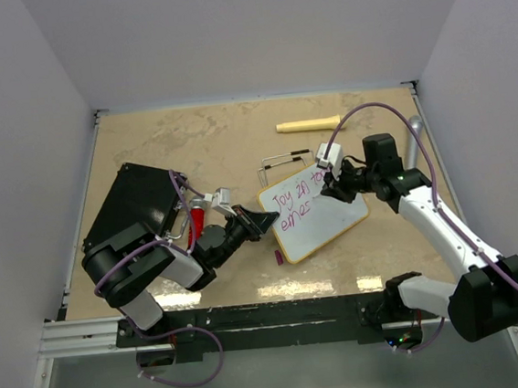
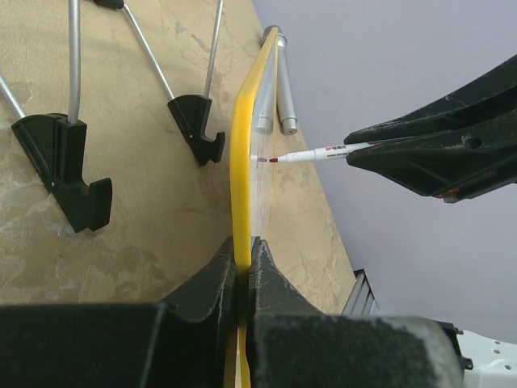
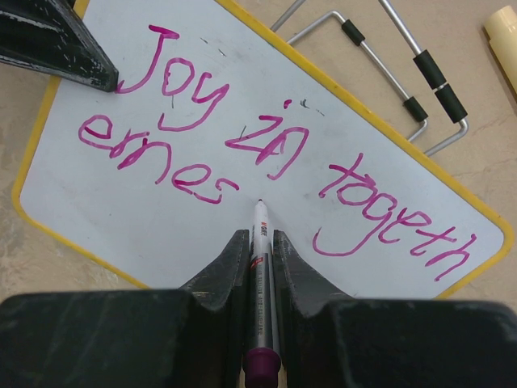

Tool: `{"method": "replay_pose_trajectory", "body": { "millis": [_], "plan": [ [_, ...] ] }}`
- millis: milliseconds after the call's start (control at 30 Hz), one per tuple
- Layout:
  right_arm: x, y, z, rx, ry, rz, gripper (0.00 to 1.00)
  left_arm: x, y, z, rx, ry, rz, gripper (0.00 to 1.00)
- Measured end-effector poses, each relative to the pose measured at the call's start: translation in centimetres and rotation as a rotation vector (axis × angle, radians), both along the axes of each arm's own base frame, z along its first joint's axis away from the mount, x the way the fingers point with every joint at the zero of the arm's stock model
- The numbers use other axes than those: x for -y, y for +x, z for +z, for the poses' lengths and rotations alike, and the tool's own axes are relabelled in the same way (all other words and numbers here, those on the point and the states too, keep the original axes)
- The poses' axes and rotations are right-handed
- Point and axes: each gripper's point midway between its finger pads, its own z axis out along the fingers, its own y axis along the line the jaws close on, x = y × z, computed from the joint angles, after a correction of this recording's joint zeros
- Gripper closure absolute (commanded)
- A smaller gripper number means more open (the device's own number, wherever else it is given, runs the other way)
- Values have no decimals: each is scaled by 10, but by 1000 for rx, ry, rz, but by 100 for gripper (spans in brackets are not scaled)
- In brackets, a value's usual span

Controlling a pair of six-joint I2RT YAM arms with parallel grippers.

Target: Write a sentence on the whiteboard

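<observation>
Left gripper — jaws were clamped on the whiteboard at its yellow rim, the board edge-on straight ahead. Right gripper pinched a marker, its tip at the board just ahead, the sentence "Joy in togeth / ernes" beyond.

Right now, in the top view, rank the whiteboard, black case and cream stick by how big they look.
Black case and whiteboard: too alike to rank, the left arm hides part of the case.
Cream stick: smallest.
</observation>
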Motion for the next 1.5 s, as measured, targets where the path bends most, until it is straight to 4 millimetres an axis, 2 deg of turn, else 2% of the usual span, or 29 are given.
{"method": "replay_pose_trajectory", "body": {
  "millis": [133,567,1500],
  "plan": [
    [1,3,-6,-17,-12,-11,100,0,0,0,-1,0,0,100],
    [0,2,-6,-20,-3,-3,100,0,0,-1,-2,1,1,100],
    [-7,-12,-11,-42,-2,89,100,0,0,-1,-2,1,1,100]
  ]
}}
